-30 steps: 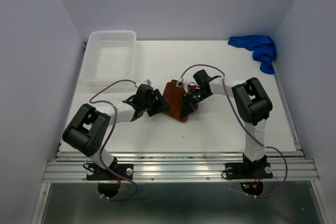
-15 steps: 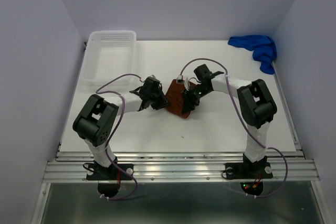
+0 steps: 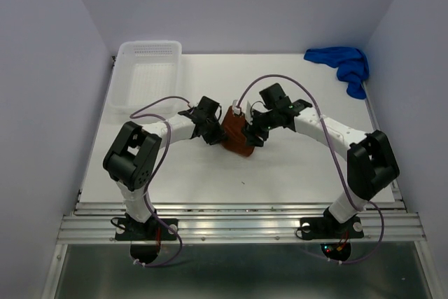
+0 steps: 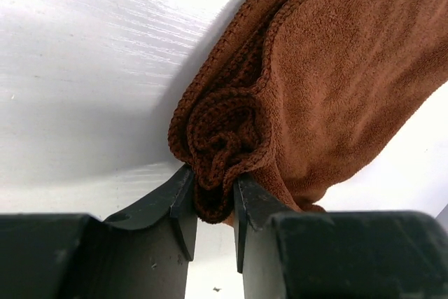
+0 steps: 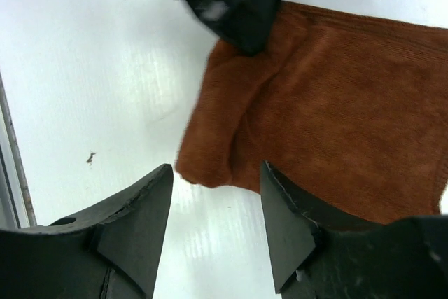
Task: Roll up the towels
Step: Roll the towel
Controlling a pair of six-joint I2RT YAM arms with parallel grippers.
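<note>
Near the middle of the white desk (image 3: 294, 173) lies the rust-brown towel (image 3: 236, 139); its edge at 9 o'clock is curled into a little roll; the left hand (image 4: 213, 204) pinches that roll tight between both fingers; the right hand (image 5: 217, 190) hangs just over the towel at 3 o'clock, fingers spread apart, holding nothing; the blue towel (image 3: 343, 62) sits bunched at 2 o'clock; the white basket (image 3: 148, 48) sits at 10 o'clock.

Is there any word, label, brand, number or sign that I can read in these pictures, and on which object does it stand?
None. No readable text shows on the rust-brown towel, the blue towel, the white basket or the table, nor on anything else in the three views.
</note>
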